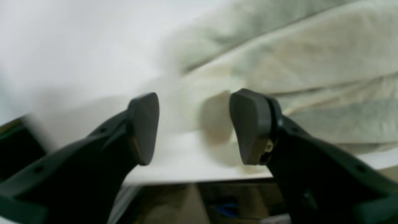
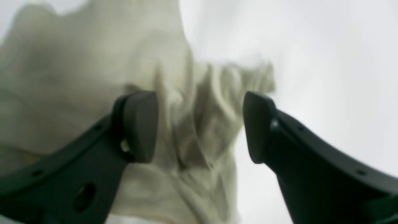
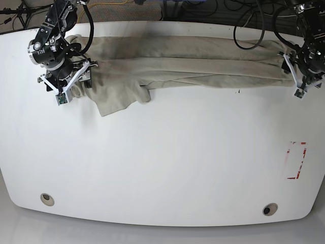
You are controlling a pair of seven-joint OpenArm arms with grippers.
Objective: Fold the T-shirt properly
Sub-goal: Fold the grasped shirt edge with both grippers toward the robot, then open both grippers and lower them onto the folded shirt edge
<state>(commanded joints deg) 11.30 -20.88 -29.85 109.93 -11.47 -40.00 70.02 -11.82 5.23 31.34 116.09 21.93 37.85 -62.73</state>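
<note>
Fold job looks barely started, judging by the mess. The one T-shirt lies stretched in a long rumpled band along the far edge of the white surface, with one flap sagging toward the middle. No neat folds yet, so basically everything is left. Two claws, both released: the left claw sits at the shirt's end near the surface edge, and the right claw straddles a bunched bit without pinching it.

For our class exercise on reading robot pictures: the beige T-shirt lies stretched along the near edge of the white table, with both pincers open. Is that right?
Not quite. The base view shows the T-shirt stretched along the table's far edge. Both pincers are indeed open: left pincer, right pincer.
</note>
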